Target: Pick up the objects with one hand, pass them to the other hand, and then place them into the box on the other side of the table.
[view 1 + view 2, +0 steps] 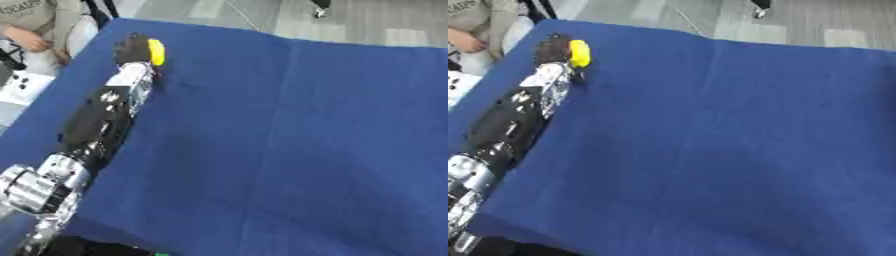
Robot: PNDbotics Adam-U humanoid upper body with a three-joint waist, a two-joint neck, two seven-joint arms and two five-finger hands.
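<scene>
While I look down through the head camera, I see my left arm stretched long across the left side of a table covered in deep blue cloth (297, 140). The arm is black with silver joints, and it reaches toward the far left corner of the table.

At the end of it, my left hand (131, 50) is a dark shape lying against a small, rounded, bright yellow object (157, 52). The yellow object sits on the inner side of the hand, the side facing the middle of the table, touching it. Its exact kind I cannot make out; I see only a smooth yellow lump. I cannot tell whether the fingers are curled round it or merely lying beside it, because the hand shows only as a dark mass.

I judge that the arm is extended this far because the yellow object lies near the far corner, so this would be the pick-up step, with the hand-over and the placing not yet done.

My right hand does not show in either view. No box shows either; the cloth to the right carries nothing I can see, so the box presumably lies beyond the picture's edge.

Beyond the table's far left corner, part of a seated person in a pale top (35, 15) is visible, not touching anything on the table.
</scene>
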